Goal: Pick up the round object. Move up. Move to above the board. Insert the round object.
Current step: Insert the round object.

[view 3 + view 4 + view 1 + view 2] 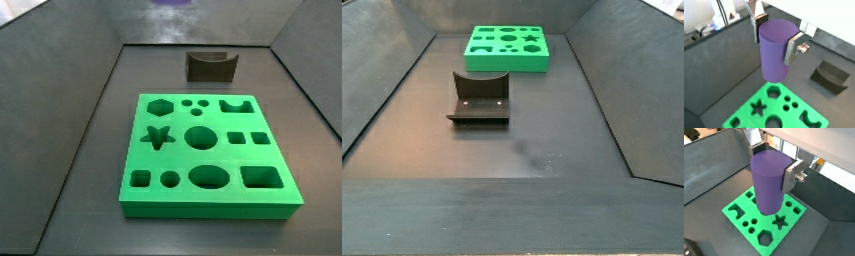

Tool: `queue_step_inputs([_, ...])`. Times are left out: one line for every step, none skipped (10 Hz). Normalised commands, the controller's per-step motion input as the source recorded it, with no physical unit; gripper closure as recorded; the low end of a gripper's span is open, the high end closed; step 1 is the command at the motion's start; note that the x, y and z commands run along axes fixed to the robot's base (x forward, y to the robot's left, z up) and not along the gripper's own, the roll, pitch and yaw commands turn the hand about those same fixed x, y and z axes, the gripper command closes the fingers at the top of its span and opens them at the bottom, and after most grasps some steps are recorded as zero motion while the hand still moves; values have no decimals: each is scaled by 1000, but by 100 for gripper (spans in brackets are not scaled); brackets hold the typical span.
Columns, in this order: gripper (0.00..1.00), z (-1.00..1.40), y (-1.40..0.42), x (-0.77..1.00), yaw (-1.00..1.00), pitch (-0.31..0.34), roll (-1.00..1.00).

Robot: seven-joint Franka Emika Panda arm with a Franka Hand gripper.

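My gripper [776, 39] is shut on the round object, a smooth purple cylinder peg [774, 50], and holds it upright in the air. Both wrist views show a silver finger on each side of the peg's top; the gripper [771, 165] and the peg [769, 183] show there too. Below the peg's lower end lies the bright green board [751, 117], with star, hexagon, circle and square holes [734, 210]. The peg hangs clear above it, not touching. In a side view only a purple sliver [171, 2] shows at the upper edge above the board [174, 158]. The board also shows in a side view [509, 62], without the gripper.
A dark notched block [210, 66] stands on the dark floor just beyond the board's edge; it also shows in a wrist view [829, 76] and a side view [478, 98]. Sloping dark walls [67, 90] enclose the floor on all sides.
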Motion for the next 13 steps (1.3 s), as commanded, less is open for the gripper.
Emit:
queue_step_inputs([100, -506, -283, 274, 77, -174, 0])
queue_step_inputs([100, -574, -257, 309, 83, -156, 4])
queue_step_inputs([100, -669, -300, 357, 97, -147, 73])
queue_step_inputs([100, -663, -297, 366, 111, -140, 93])
queue_step_inputs([100, -589, -300, 374, 111, -114, 116])
queue_step_inputs([100, -560, -303, 346, 94, -123, 120])
queue_step_inputs([100, -526, -306, 366, 94, -100, 160])
queue_step_inputs([100, -503, -303, 409, 86, -57, 200])
queue_step_inputs([100, -474, -311, 420, 80, -9, 250])
queue_step_inputs([100, -494, -274, 403, 60, 0, 266])
queue_step_inputs([100, -569, -174, 300, 63, 0, 296])
queue_step_inputs([100, -574, -86, 283, 106, -13, 290])
queue_step_inputs([100, -597, -29, 337, 163, -3, 309])
